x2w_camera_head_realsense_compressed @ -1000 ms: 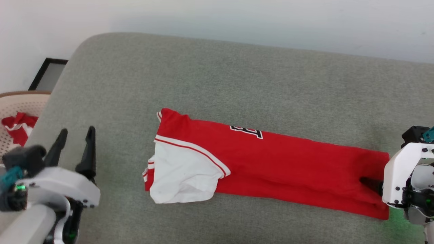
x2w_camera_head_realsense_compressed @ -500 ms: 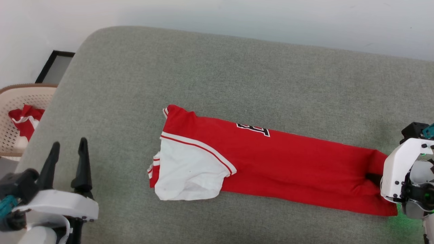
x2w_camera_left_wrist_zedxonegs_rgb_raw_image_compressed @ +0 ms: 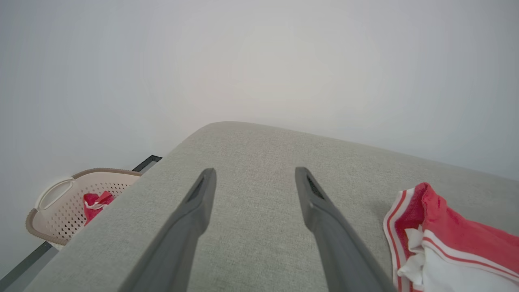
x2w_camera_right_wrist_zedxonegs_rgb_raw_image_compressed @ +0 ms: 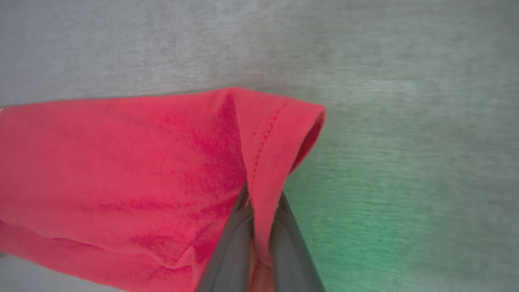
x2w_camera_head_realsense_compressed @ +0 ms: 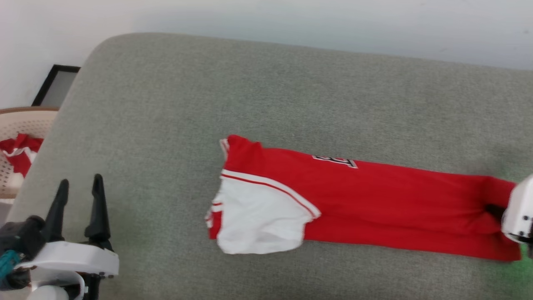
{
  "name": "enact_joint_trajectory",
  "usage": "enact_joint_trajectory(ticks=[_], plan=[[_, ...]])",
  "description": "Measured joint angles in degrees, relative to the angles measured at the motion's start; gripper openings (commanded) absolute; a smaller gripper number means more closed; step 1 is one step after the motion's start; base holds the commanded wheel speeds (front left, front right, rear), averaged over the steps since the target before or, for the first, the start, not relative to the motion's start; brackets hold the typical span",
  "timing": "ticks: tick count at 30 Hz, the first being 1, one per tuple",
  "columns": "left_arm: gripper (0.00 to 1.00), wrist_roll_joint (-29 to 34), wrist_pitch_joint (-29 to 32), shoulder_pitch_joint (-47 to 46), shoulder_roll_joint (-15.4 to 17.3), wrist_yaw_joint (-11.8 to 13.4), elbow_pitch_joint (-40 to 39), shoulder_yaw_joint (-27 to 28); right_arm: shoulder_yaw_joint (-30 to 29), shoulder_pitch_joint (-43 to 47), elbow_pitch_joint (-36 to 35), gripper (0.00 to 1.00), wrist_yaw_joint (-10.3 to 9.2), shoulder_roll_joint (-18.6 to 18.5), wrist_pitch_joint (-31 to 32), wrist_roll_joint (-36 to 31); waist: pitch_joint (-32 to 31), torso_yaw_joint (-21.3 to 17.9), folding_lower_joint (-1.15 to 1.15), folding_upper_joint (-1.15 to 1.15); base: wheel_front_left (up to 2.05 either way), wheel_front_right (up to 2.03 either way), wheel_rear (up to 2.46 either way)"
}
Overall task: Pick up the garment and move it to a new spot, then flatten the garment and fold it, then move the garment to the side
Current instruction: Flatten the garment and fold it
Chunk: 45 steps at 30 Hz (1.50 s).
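The garment (x2w_camera_head_realsense_compressed: 374, 200), a red shirt folded into a long strip with a white sleeve on its left end, lies across the grey cushion (x2w_camera_head_realsense_compressed: 266, 96). At the strip's right end my right gripper (x2w_camera_head_realsense_compressed: 493, 210) is shut on the hem. In the right wrist view the gripper (x2w_camera_right_wrist_zedxonegs_rgb_raw_image_compressed: 259, 202) pinches a raised fold of the garment (x2w_camera_right_wrist_zedxonegs_rgb_raw_image_compressed: 121, 170). My left gripper (x2w_camera_head_realsense_compressed: 79, 187) stands open at the lower left, well clear of the shirt, with nothing between its fingers. The left wrist view has that gripper (x2w_camera_left_wrist_zedxonegs_rgb_raw_image_compressed: 255, 174) over bare cushion, and the garment's striped collar (x2w_camera_left_wrist_zedxonegs_rgb_raw_image_compressed: 405, 227) to its right.
A beige perforated basket (x2w_camera_head_realsense_compressed: 25, 125) with another red and white cloth (x2w_camera_head_realsense_compressed: 16, 152) stands off the cushion's left edge. A dark-edged grey surface lies flat and low beside the cushion, running on under the basket. The cushion's rounded back corner is at the upper left.
My right gripper has shut on the garment's right hem and dragged the shirt to the right along the cushion. The left gripper stays open. The head view has shifted slightly.
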Motion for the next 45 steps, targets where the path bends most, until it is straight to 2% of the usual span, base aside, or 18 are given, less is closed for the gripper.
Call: enact_joint_trajectory(ticks=[10, 17, 26, 31, 36, 45], plan=[[1.00, 2.52, 0.00, 0.12, -1.49, -1.18, 0.51, 1.35, -4.36, -0.51, 0.82, 0.00, -0.05, -6.15, -0.90, -4.98, 0.44, -2.39, 0.00, 0.00, 0.00, 0.00, 0.00], [1.00, 3.24, 0.00, -0.04, -1.97, -1.79, 1.40, 1.82, -2.25, -1.46, -1.41, 0.00, -0.07, -5.11, 0.34, -2.20, 0.03, -3.86, 0.00, 0.00, 0.00, 0.00, 0.00], [1.00, 3.72, 0.02, 0.14, -2.56, -2.11, 2.05, 1.05, 3.66, 0.80, -14.25, 0.00, -0.07, 1.16, 4.58, 7.28, -1.80, -3.80, 0.00, 0.00, 0.00, 0.00, 0.00], [1.00, 3.71, 0.43, 0.14, -2.83, -2.21, 2.35, 0.19, 9.14, 1.65, -18.94, 0.00, -0.07, 6.09, 5.41, 9.49, -2.56, -2.45, 0.00, 0.00, 0.00, 0.00, 0.00], [1.00, 3.88, 0.78, -0.79, -3.38, -2.69, 3.16, -1.47, 15.03, 1.09, -18.24, 0.00, -0.07, 10.51, 4.00, 10.61, -3.04, -0.58, 0.00, 0.00, 0.00, 0.00, 0.00], [1.00, 4.30, 1.26, -4.56, -4.69, -3.72, 5.05, -4.13, 23.90, -3.65, -9.79, 0.00, -0.07, 13.04, -1.92, 10.38, -3.07, 3.54, 0.00, 0.00, 0.00, 0.00, 0.00]])
